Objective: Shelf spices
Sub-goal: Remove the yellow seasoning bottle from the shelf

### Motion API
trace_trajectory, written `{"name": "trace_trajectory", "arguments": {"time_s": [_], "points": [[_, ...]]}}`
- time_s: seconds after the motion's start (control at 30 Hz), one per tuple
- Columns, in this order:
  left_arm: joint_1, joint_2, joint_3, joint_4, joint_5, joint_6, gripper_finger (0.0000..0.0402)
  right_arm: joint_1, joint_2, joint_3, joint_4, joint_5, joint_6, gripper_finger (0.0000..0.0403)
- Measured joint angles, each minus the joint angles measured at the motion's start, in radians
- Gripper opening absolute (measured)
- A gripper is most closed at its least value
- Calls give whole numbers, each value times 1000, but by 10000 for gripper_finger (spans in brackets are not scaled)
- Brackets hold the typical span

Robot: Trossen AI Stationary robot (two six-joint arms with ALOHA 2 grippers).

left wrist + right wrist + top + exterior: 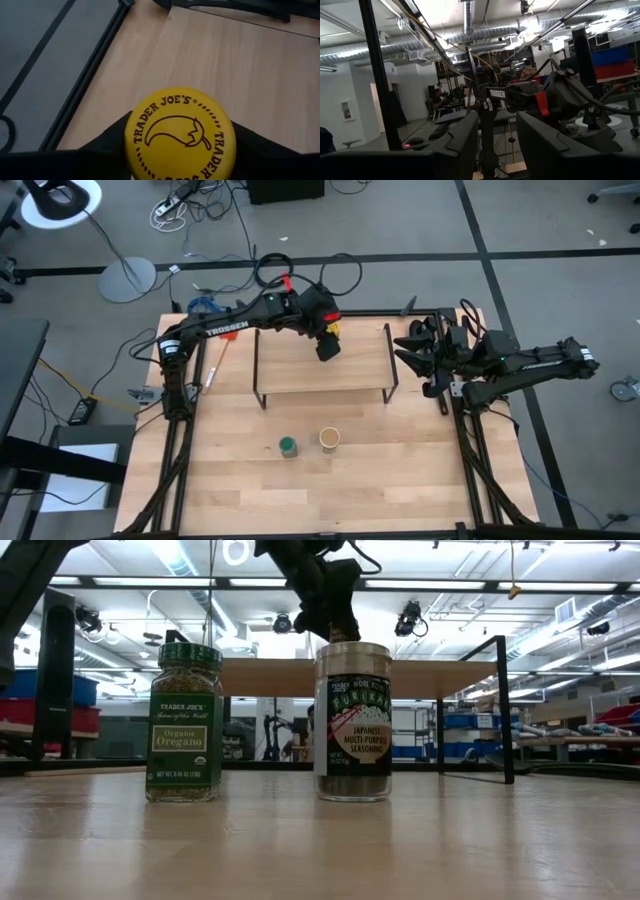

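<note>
My left gripper (328, 343) reaches over the shelf (300, 370), a light-wood board on thin black legs, and is shut on the yellow-lidded spice jar (180, 132). The green-lidded jar (288, 446) and the tan-lidded jar (329, 439) stand upright on the tabletop, near side of the shelf. In the low view the green-lidded jar (184, 720) and the tan-lidded jar (352, 720) stand in front of the shelf board (420, 678). My right gripper (405, 350) waits open by the shelf's right end. My left gripper pinches the yellow-lidded jar just under its lid (150, 120), one dark finger (107, 142) on each side. The fingers come from above, slanting toward the shelf board. The jar is upright above the board; the lid hides whether its base stands on it.
The shelf's black wire legs (258, 380) stand at each end of the board. A white pen-like item (212, 375) lies by the left arm's base. Cables and a lamp stand lie on the floor beyond the table's far edge. Bare tabletop stretches near the two standing jars.
</note>
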Motion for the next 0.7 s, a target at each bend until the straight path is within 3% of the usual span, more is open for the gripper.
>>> {"name": "trace_trajectory", "arguments": {"time_s": [0.3,0.53,0.7], "points": [[-58,-28,33,52,201,-100,211,0,0,0,2,0,-2,137],[-238,-32,148,57,199,-67,211,0,0,0,2,0,-11,137],[-381,-33,146,53,99,-16,211,0,0,0,17,0,-37,137]]}}
